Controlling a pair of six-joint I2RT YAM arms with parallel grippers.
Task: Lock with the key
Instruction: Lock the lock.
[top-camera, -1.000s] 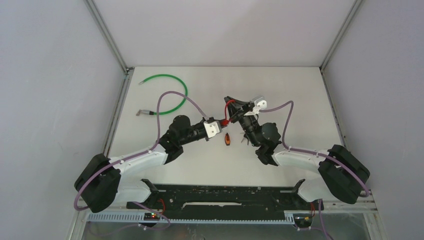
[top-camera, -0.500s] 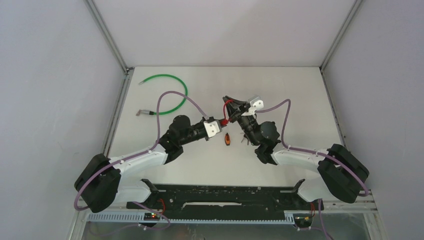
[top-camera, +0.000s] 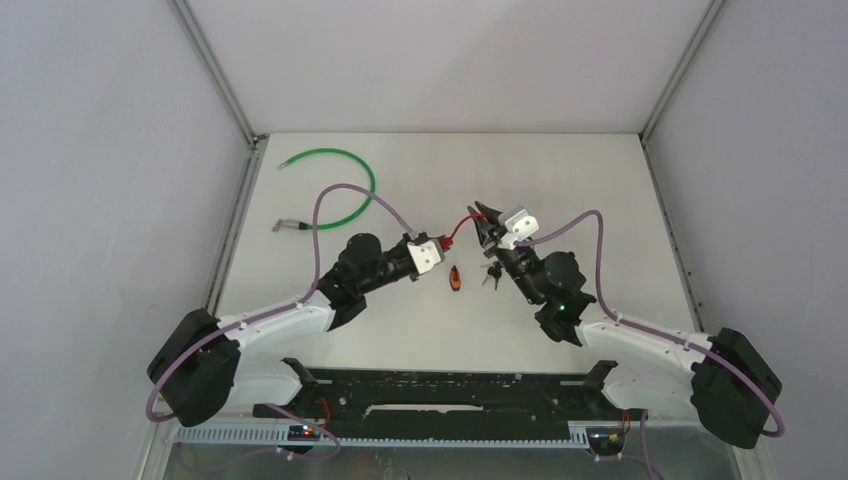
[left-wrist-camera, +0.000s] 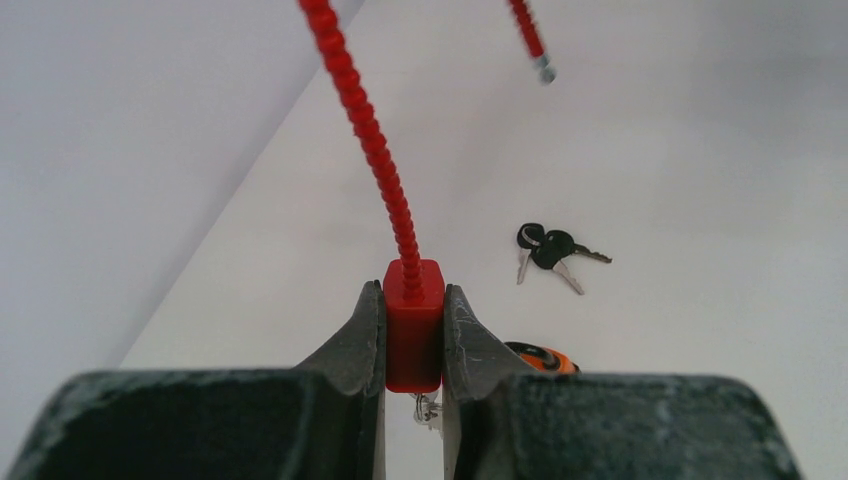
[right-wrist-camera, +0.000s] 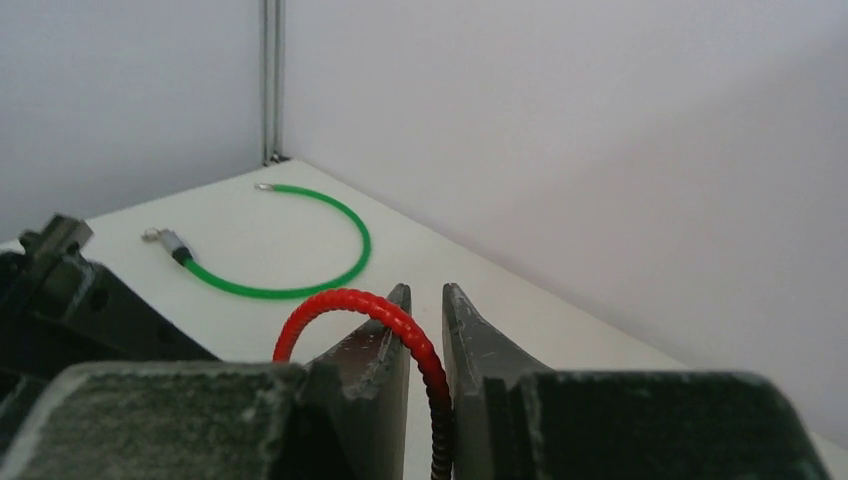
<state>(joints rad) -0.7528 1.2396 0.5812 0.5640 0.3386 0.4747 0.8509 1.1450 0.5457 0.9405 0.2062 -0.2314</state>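
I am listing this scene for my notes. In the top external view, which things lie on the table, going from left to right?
green cable → small orange item → bunch of keys. I leave out the red cable lock, because it is held in the air.

My left fingers (left-wrist-camera: 475, 345) are covering half the orange piece (left-wrist-camera: 541, 356) | red cable (left-wrist-camera: 362, 118) is running off-frame, top | its tip (left-wrist-camera: 543, 70) is blurring
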